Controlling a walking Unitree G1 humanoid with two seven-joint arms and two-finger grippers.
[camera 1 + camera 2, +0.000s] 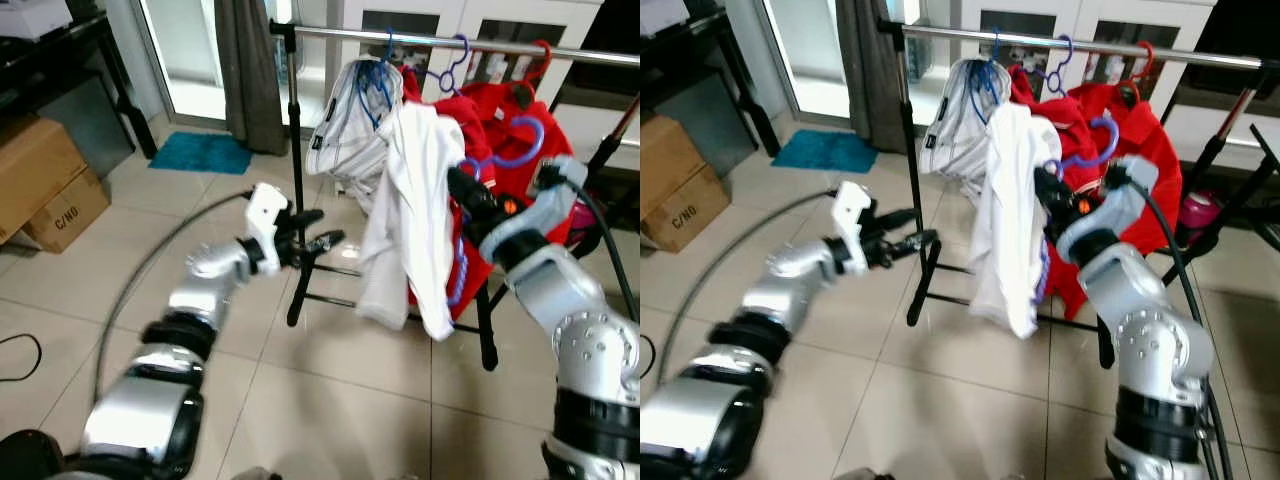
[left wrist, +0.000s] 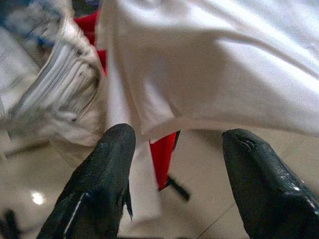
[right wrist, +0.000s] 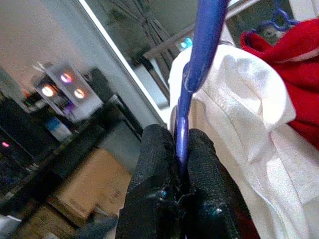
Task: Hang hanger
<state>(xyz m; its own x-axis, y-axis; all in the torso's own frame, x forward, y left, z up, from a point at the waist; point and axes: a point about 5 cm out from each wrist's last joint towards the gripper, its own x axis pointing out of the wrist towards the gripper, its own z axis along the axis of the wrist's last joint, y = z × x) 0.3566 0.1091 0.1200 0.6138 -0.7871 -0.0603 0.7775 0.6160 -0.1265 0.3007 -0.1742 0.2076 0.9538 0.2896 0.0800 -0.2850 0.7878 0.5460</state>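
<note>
The purple hanger (image 1: 500, 160) carries a white shirt (image 1: 410, 215) and sits below the rail (image 1: 440, 40) of the clothes rack, not yet hooked on; its hook curls up in front of the red garments (image 1: 500, 110) already hanging there. The right claw (image 1: 468, 195) is clamped tight on the hanger's purple bar, the two black fingers (image 3: 154, 169) pressed against either side of it in the right wrist view, with the shirt draped over the shoulder of the hanger just beyond. The shirt hangs down long and loose, its hem near the rack's lower crossbar.

The left claw (image 1: 325, 240) is held out toward the rack's upright post (image 1: 296, 150), fingers spread and holding nothing; in its wrist view the shirt's lower edge hangs just ahead of the fingertips (image 2: 117, 149).

Further along the rail hang a striped white garment (image 1: 350, 120) on a blue hanger, plus the red clothes on purple and red hangers. Cardboard boxes (image 1: 45, 180) stand off to the robot's left on the tiled floor (image 1: 300, 400).

The risks, as I judge them: the hook must rise clear over the rail, and the crowded red clothes may snag it — or it may catch a neighbouring hanger instead. The shirt sits loosely and could slide off if the hanger tilts.
</note>
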